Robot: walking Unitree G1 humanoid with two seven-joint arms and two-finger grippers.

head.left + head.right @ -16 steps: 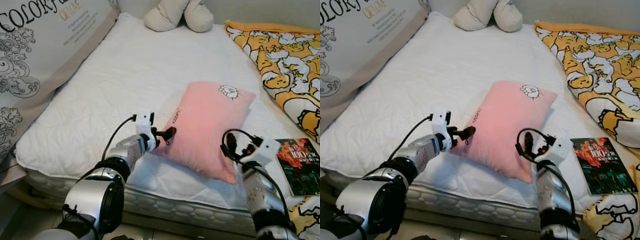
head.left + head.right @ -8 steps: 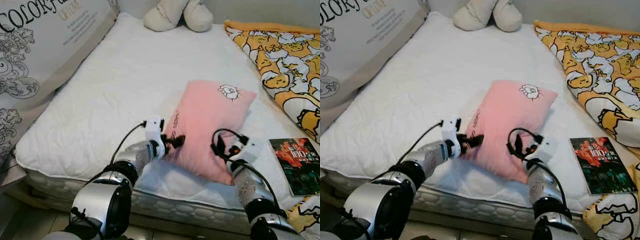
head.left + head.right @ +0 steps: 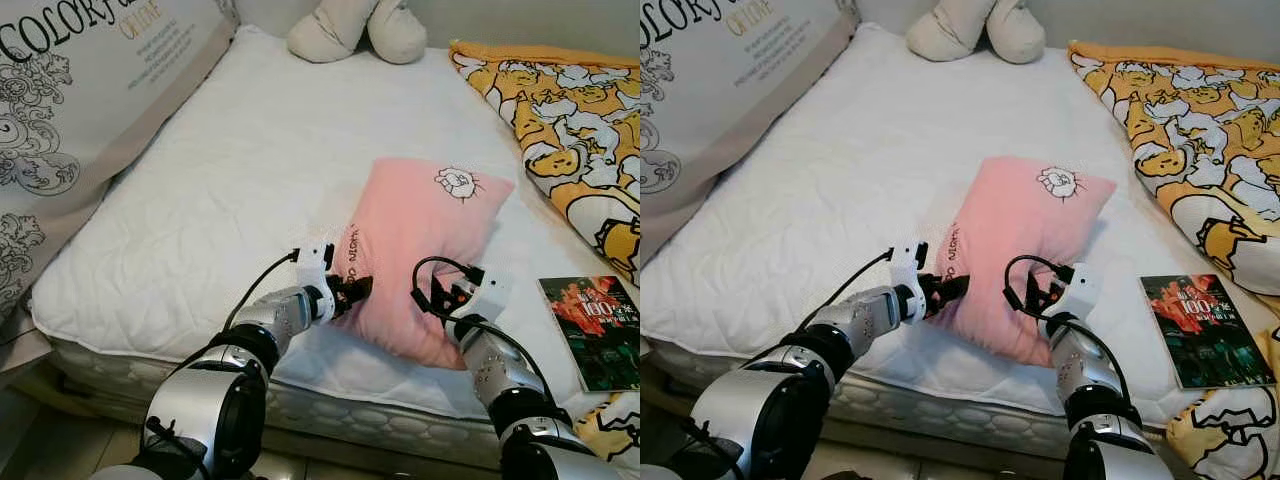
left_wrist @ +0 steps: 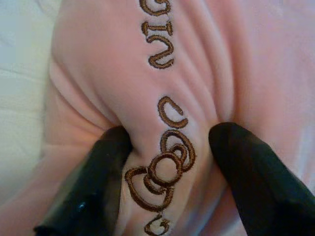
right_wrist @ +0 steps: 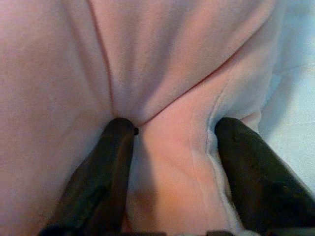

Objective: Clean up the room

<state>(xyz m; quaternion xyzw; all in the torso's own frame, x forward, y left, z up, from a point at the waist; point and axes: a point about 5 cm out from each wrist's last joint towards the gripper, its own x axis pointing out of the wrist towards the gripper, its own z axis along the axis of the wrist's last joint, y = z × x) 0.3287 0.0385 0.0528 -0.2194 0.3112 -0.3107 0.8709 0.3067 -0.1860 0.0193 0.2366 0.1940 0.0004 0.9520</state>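
A pink pillow (image 3: 420, 240) with a small cartoon figure and brown stitched lettering lies on the white mattress (image 3: 240, 150), near its front edge. My left gripper (image 3: 358, 291) is at the pillow's near left side, shut on a fold of fabric; the left wrist view has its black fingers (image 4: 98, 187) pinching the lettered fold (image 4: 170, 147). My right gripper (image 3: 433, 298) is at the pillow's near right corner, and in the right wrist view its fingers (image 5: 246, 167) squeeze a pink fold (image 5: 172, 147). The pillow's near end is bunched between the two grippers.
A dark book (image 3: 595, 330) lies on the bed to the right of the pillow. A yellow cartoon-print blanket (image 3: 570, 120) covers the right side. A cream plush toy (image 3: 360, 30) sits at the far end, and a large lettered cushion (image 3: 70, 110) leans on the left.
Both grippers have moved inward toward each other. The right one went left onto the pillow's corner, and the pillow's near end is now narrower and bunched.
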